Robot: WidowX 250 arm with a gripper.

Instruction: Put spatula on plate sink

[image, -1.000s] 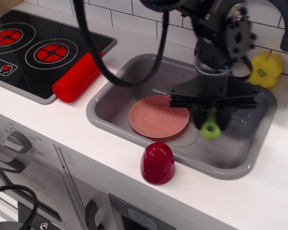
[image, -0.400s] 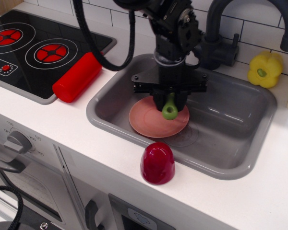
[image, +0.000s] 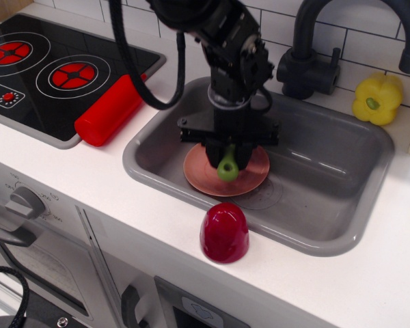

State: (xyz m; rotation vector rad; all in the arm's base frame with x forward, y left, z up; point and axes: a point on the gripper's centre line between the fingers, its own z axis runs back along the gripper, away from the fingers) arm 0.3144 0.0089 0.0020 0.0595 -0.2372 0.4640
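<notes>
One spatula, its green handle end showing, is pinched in the end effector directly over the one pink plate, which lies in the left half of the one grey sink. On the white bench: one red cylinder, one dark red dome, one yellow pepper. One black stove sits far left; white tiles back a dark faucet.

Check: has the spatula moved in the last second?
Yes. The spatula, shut in the gripper, went left across the sink, away from the faucet side, and now hangs over the plate.
</notes>
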